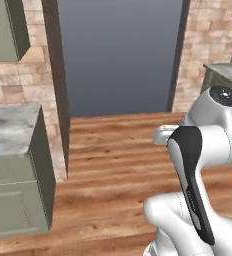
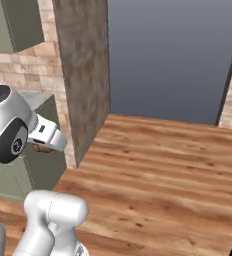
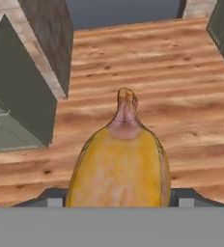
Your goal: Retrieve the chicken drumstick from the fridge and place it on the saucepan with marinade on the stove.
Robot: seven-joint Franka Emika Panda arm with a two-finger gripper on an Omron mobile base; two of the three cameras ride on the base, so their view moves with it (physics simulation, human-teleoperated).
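**Spotter:** Where's the chicken drumstick [image 3: 119, 164] right now, and has the gripper [image 3: 119, 200] got it?

**Me:** It's in the gripper; in the hand view I see the golden-brown meat sitting between the two dark fingertips [image 3: 51, 198], fat end at the jaws, thin bone end pointing straight out along the hand; the jaws stand wide and are closed around that fat end, so I judge it held, not loose.

**Spotter:** So the long axis runs with the hand?

**Me:** Yes, in line with the gripper's reach, out over the wooden floor [image 3: 181, 87]; nothing carries it but the fingers.

**Spotter:** And the pan?

**Me:** I can't give you a bearing; ahead of me the base views show a dark doorway [image 1: 119, 55], a brick wall [image 1: 18, 85] and a green cabinet with a marble top [image 1: 10, 130]; I reckon I still have to drive the base round to the cooktop before any placing.
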